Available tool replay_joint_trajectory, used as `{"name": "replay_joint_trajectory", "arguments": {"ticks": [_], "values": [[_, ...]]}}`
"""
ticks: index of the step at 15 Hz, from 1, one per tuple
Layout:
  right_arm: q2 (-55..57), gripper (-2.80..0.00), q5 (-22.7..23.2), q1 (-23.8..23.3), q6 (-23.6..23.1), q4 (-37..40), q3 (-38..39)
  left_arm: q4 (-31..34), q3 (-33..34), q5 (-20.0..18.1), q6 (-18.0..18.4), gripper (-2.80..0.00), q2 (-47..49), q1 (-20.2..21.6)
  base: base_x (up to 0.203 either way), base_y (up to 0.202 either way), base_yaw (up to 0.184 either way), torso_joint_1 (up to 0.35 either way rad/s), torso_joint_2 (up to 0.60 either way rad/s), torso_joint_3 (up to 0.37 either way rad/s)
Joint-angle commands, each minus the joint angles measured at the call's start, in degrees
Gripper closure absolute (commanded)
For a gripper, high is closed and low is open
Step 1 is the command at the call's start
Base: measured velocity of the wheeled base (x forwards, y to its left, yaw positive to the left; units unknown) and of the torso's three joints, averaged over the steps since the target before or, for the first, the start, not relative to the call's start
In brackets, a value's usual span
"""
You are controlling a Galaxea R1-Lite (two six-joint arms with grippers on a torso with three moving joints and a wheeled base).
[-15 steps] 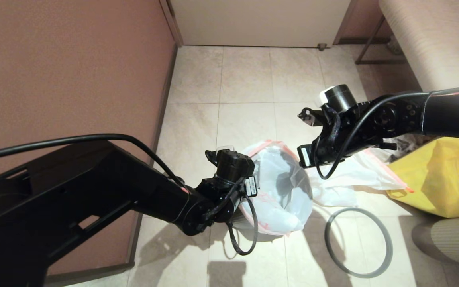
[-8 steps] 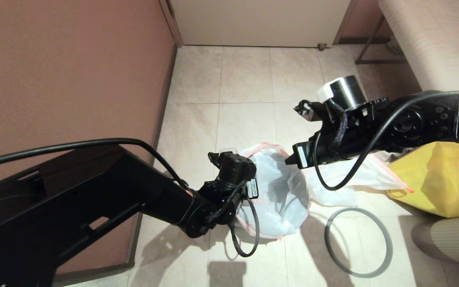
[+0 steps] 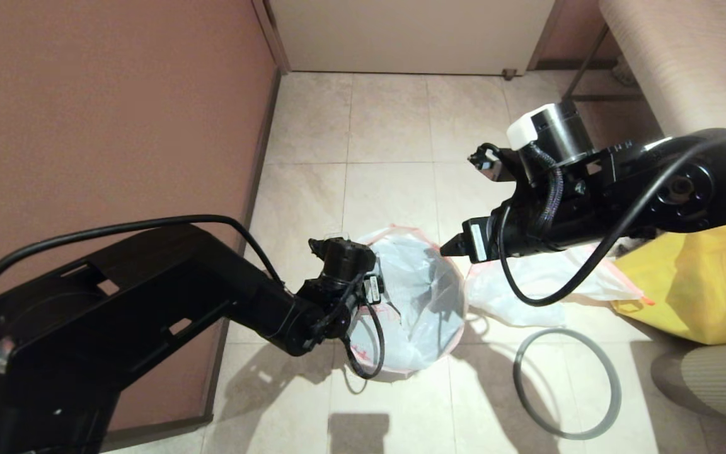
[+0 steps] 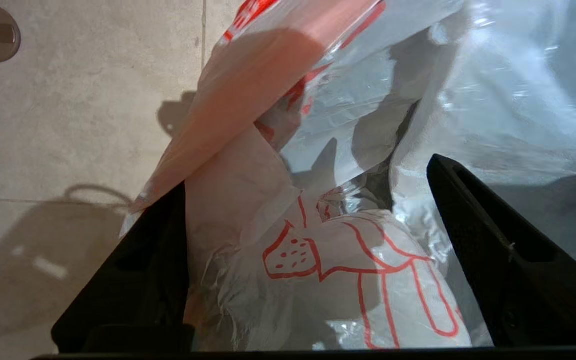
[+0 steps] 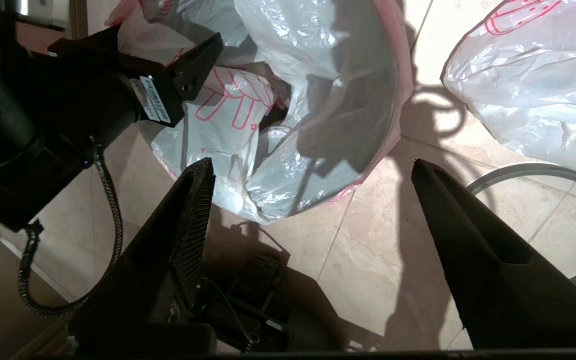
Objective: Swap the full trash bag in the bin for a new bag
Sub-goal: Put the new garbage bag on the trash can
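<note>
1. The new bag [image 3: 416, 296] is sitting in the bin, which is hidden under it, on the tiled floor [image 3: 388, 132]. Its orange-red hem is folding outward over the top, so the plastic is lining the mouth and hanging open.

2. The left gripper [image 4: 308, 235] is hovering at the near-left edge of that bag with its fingers spread wide and the hem loose between them. The printed red drawing and a flap of the hem are lying just in front of it, so I judge it is placed there to tend that side of the hem.

3. The right gripper [image 5: 313, 200] is hanging above the far-right side of the bin, fingers likewise apart but empty. It is pointing down across the bag's mouth, probably so that the two arms can work on opposite sides.

4. The full trash bag [image 3: 539, 284] is lying crumpled on the floor just to the right of the bin, out of the way and touching a yellow tote [image 3: 691, 284].

5. The grey ring [image 3: 568, 381] is lying flat on the floor, near the bin but apart from it. Judging from this, it is waiting to be pressed over the hem to pin the bag down; that step is not yet done.
</note>
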Motion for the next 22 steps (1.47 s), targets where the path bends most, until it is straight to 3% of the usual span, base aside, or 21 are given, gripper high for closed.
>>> {"name": "replay_joint_trajectory", "arguments": {"ticks": [1,5,8,9,10,11,14,18,20,22], "values": [[0.0,-2.8,0.0,-0.1,0.0,0.1,0.4,0.4,0.8,-0.3,0.1,-2.8,-3.5,-0.2,0.0,0.0,0.0,0.0,0.0,0.0],[0.3,-2.8,0.1,-0.3,0.3,0.3,0.6,16.9,1.1,-1.7,6.6,-2.8,-11.2,-0.2,0.0,0.0,0.0,0.0,0.0,0.0],[-0.8,-2.8,0.1,0.4,0.6,1.3,1.1,18.7,1.7,-3.8,7.9,-2.8,-18.1,0.1,0.0,0.0,0.0,0.0,0.0,0.0],[-1.0,-2.8,0.1,0.6,0.5,2.0,1.1,19.2,1.9,-4.1,8.3,0.0,-20.1,-0.3,0.0,0.0,0.0,0.0,0.0,0.0],[-1.1,-2.8,0.1,1.3,0.5,2.4,1.1,20.6,2.0,-4.4,8.8,0.0,-22.0,-0.4,0.0,0.0,0.0,0.0,0.0,0.0],[-0.9,0.0,0.1,1.9,0.4,2.5,1.2,21.7,1.6,-4.4,9.0,0.0,-23.5,0.0,0.0,0.0,0.0,0.0,0.0,0.0],[3.8,0.0,0.0,3.0,0.4,2.0,-0.9,22.2,0.0,-4.2,11.6,0.0,-27.4,2.2,0.0,0.0,0.0,0.0,0.0,0.0],[17.1,0.0,-2.6,3.8,-0.2,2.4,-14.8,21.7,0.0,-4.4,12.5,0.0,-35.1,3.6,0.0,0.0,0.0,0.0,0.0,0.0],[23.3,0.0,-3.3,4.1,-2.4,1.8,-19.2,23.0,0.3,-4.6,12.8,0.0,-40.1,2.6,0.0,0.0,0.0,0.0,0.0,0.0],[26.3,0.0,-4.0,7.4,-4.2,0.3,-20.1,26.8,0.3,-4.4,12.9,0.0,-41.7,0.9,0.0,0.0,0.0,0.0,0.0,0.0]]}}
